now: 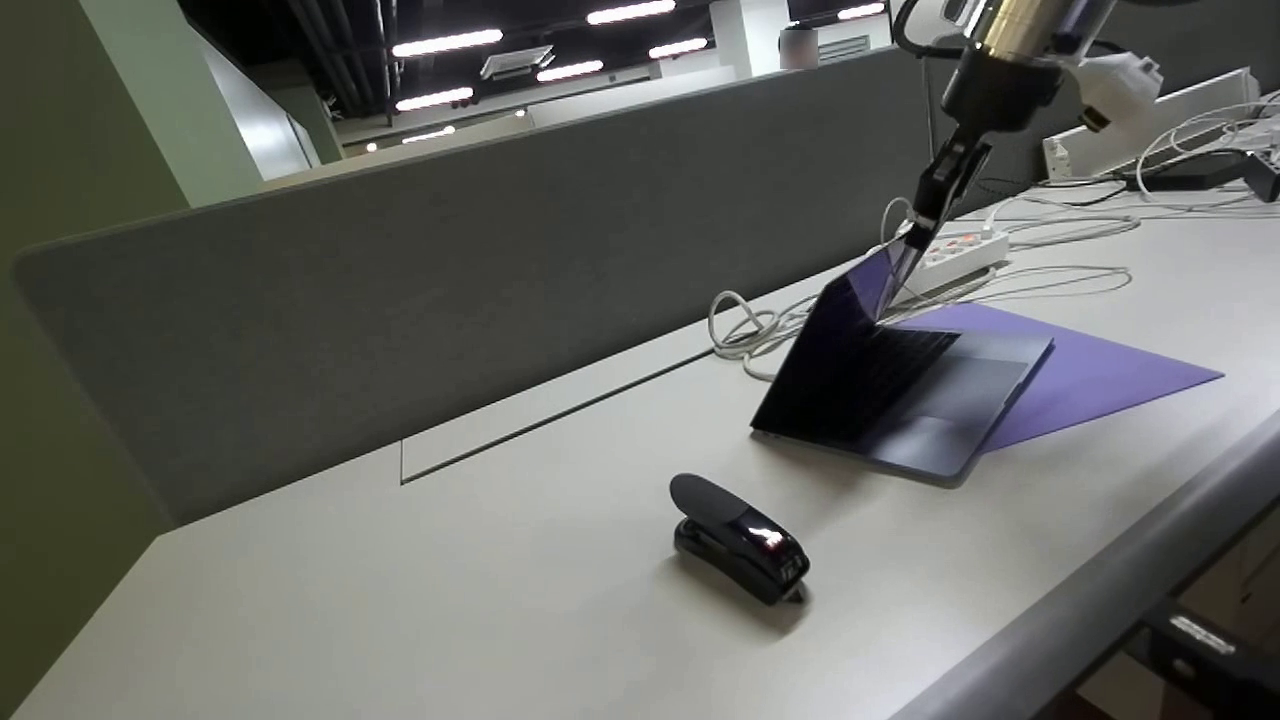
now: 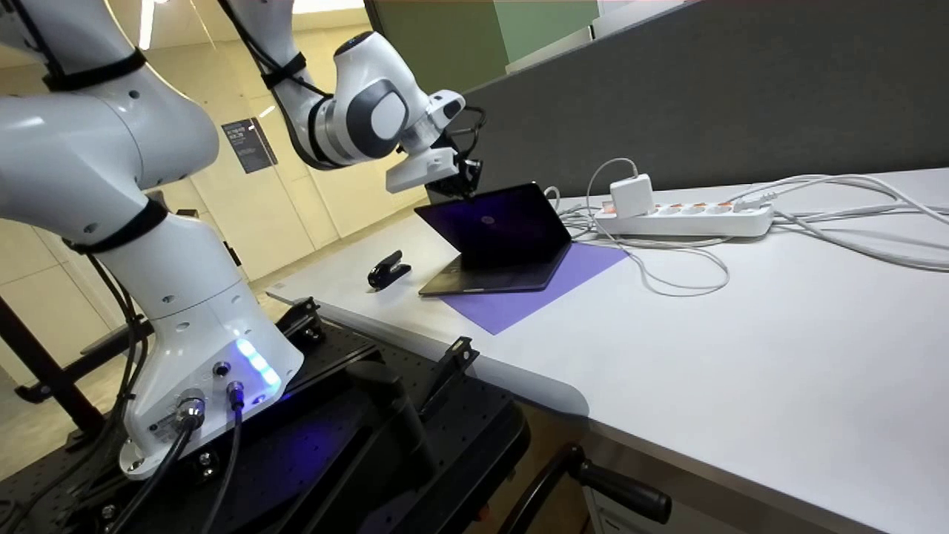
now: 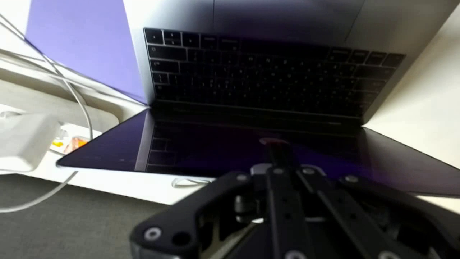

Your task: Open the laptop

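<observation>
One white robot arm (image 2: 156, 215) is standing closest in an exterior view, just beside a pale desk (image 2: 704, 341), and is leaning out over the desktop. On that desk, a black stapler (image 1: 740, 540) is lying apart from the laptop (image 1: 935, 395). The laptop is resting opened on the desk, its base partly covering a purple sheet (image 1: 1110, 380). Its keyboard (image 3: 251, 79) is facing up; its lid (image 2: 497, 222) is standing raised at a slant — the screen (image 3: 215, 147) is showing dark with a purple tint. The gripper (image 1: 919, 236) is pointing down at the lid's upper edge, on the screen side. It is hanging clenched — contact with the lid is not showing clearly. Farther back, a white power strip (image 2: 686, 220) is lying near the laptop, carrying a white adapter (image 2: 632, 196). Beyond these, a grey partition (image 2: 704, 96) is standing along the desk's far side, and ceiling lights (image 1: 630, 12) are glowing past it.
</observation>
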Robot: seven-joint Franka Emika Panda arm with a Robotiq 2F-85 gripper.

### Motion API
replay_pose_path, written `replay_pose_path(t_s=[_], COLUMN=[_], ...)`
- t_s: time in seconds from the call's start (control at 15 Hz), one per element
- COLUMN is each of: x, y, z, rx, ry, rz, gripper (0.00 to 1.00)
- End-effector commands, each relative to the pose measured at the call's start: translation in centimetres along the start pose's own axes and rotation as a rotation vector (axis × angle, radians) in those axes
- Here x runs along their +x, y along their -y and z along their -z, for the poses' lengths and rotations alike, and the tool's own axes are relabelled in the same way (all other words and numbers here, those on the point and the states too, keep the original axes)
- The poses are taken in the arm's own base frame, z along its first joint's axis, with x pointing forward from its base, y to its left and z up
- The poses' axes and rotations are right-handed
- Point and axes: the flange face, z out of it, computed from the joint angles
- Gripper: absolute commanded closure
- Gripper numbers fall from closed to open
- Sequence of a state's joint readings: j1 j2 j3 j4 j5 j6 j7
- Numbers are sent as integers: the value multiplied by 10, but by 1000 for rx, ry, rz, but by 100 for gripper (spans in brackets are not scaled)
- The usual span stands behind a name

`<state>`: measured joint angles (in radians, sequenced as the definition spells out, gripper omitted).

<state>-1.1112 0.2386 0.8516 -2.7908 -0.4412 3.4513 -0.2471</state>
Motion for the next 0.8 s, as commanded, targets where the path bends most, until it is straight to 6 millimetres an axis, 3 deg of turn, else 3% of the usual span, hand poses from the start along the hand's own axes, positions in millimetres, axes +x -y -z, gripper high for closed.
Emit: replay_pose_path(t_s=[0.0,0.4,0.73], x=[16,29,12], y=[1,-21,-19], z=[18,33,23], rx=[-15,-53,-32], ry=[-61,-104,31], rz=[-20,-93,-157], gripper=[100,100,100])
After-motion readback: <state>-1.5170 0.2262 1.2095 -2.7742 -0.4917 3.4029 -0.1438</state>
